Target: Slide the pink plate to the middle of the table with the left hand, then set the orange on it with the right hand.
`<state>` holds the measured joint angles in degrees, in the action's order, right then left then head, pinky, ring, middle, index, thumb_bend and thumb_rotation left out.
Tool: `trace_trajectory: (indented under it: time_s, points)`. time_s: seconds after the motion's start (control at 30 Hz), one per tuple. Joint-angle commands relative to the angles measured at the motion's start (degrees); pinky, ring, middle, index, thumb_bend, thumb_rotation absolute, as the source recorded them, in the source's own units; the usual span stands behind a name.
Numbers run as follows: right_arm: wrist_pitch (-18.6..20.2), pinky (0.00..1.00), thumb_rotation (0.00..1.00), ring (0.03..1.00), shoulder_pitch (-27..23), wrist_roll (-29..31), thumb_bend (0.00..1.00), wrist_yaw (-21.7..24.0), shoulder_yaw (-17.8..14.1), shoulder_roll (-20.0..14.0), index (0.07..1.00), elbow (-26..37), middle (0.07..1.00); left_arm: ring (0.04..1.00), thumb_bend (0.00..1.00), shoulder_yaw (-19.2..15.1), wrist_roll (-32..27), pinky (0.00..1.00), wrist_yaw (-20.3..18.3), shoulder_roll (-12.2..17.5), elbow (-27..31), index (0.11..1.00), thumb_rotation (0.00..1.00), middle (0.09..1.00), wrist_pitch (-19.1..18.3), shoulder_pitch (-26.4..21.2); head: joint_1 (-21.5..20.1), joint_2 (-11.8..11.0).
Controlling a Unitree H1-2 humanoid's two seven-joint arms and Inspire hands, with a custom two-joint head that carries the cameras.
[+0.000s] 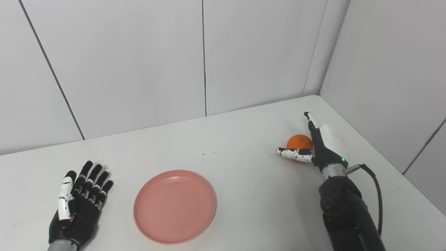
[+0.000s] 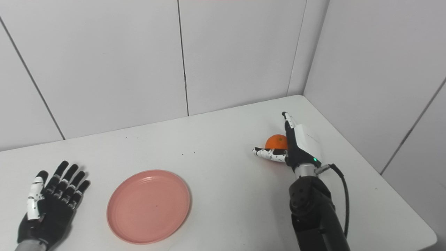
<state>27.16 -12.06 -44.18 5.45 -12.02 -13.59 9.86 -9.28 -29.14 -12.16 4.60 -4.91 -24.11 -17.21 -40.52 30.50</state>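
Nearest on the white worktop (image 1: pixel 244 167): round pink plate (image 1: pixel 175 206) with a raised rim, lying flat, nothing in it. Left of the plate, apart from it: left hand (image 1: pixel 79 205), palm up, fingers spread, holding nothing. Right of the plate and farther back, well apart: small orange (image 1: pixel 299 141), cupped from the right by the right hand (image 1: pixel 322 144), thumb in front, fingers extended, not closed on it. Beyond, pale wall panels (image 1: pixel 139 62).
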Motion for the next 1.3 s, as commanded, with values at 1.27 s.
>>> trace_trajectory:
  time_s: [1.27]
  points:
    - [-0.24, 0.73, 0.34, 0.858, -4.66, -5.44, 0.97, 5.66, -4.15, -0.73, 0.885, -4.74, 0.883, 1.000, 0.30, 1.91, -2.38, 1.00, 3.27, 1.94, 1.59, 1.000, 1.00, 1.000, -2.75, 0.24, -0.43, 0.86]
